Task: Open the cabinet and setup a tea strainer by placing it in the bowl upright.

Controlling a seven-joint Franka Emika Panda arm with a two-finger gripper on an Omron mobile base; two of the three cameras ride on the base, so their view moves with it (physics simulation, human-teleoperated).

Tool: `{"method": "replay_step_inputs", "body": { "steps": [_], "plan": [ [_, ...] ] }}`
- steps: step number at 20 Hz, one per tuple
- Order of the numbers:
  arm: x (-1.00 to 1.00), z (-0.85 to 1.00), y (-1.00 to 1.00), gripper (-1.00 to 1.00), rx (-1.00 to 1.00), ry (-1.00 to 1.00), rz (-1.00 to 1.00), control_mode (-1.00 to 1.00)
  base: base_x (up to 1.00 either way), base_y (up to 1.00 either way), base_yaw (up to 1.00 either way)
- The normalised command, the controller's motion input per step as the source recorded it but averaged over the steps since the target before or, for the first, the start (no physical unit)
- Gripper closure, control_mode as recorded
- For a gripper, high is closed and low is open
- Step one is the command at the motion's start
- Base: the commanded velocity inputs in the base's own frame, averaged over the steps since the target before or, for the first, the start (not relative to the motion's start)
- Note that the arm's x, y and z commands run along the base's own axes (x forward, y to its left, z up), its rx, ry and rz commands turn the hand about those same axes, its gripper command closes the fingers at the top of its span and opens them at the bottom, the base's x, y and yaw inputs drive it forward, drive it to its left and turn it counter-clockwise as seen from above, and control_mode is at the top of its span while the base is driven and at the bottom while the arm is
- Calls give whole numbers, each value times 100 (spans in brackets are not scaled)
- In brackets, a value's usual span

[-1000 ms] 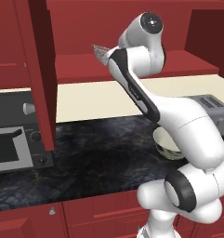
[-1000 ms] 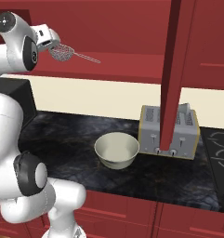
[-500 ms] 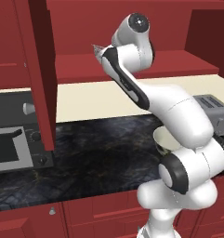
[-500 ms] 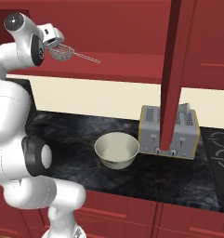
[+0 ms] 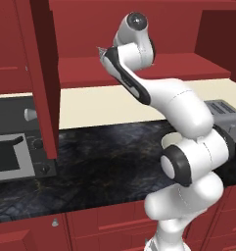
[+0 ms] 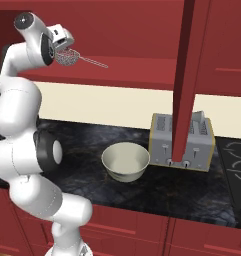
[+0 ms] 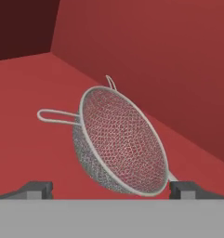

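Cabinet (image 6: 192, 75) doors open. Gripper (image 7: 111, 189) has closed in on tea strainer (image 7: 120, 142) lying tilted on shelf (image 7: 25, 139); fingers spread either side of mesh, apparently not yet clenched. Grasp next. Bowl (image 6: 125, 161) waits on counter beside toaster (image 6: 182, 142).

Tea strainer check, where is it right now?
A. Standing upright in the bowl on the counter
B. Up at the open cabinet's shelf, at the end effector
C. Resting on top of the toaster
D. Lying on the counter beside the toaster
B. The tea strainer is up at the red shelf of the cabinet, right at the end effector, while the bowl below holds nothing.
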Motion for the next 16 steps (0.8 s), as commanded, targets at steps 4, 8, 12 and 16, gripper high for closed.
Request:
{"method": "replay_step_inputs", "body": {
  "steps": [4, 8, 12, 16],
  "plan": [
    [29, -11, 0, -100, -3, 9, 0, -100, 0, 0, 0],
    [22, -10, 0, -100, 0, 6, 0, -100, 0, 0, 0],
    [18, -9, 0, -100, 0, 1, 0, -100, 0, 0, 0],
    [13, -15, 3, -100, 0, 1, 0, -100, 0, 0, 0]
  ]
}}
